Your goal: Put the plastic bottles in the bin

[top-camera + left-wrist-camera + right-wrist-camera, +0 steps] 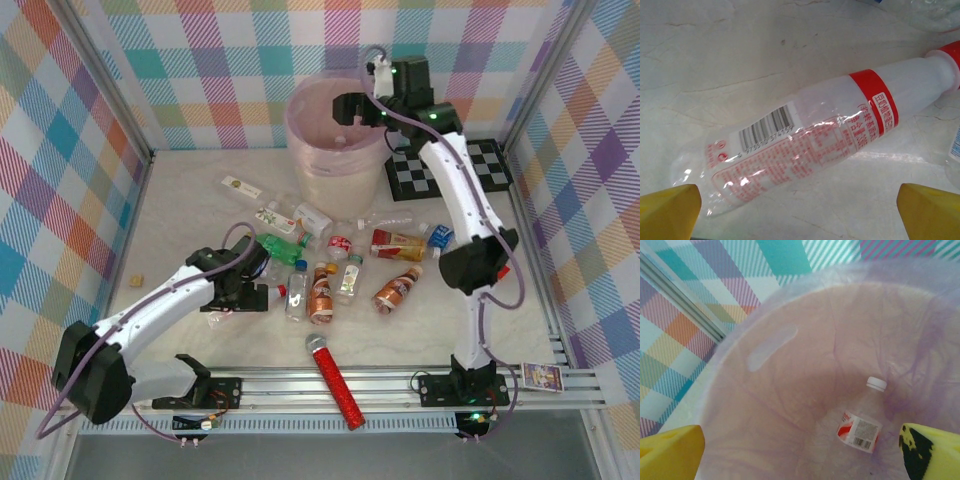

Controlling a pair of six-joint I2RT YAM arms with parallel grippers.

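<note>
— What sits under our right claw?
— The round cream-beige wastebasket lined with a translucent pink plastic bag, directly below it. Our yellow fingers stand spread wide, with nothing between them.
— And inside it?
— We see one clear plastic bottle with a white cap and a red-and-white label. It lies on the bottom, below the claw.
— Our left claw?
— Spread as well, over a clear plastic bottle with a red cap and a red band. That one lies on the white tabletop between the fingertips, its base close to one of them.
— The others?
— Green, brown and clear bottles lie on the table to that claw's right, outside the wastebasket.
</note>
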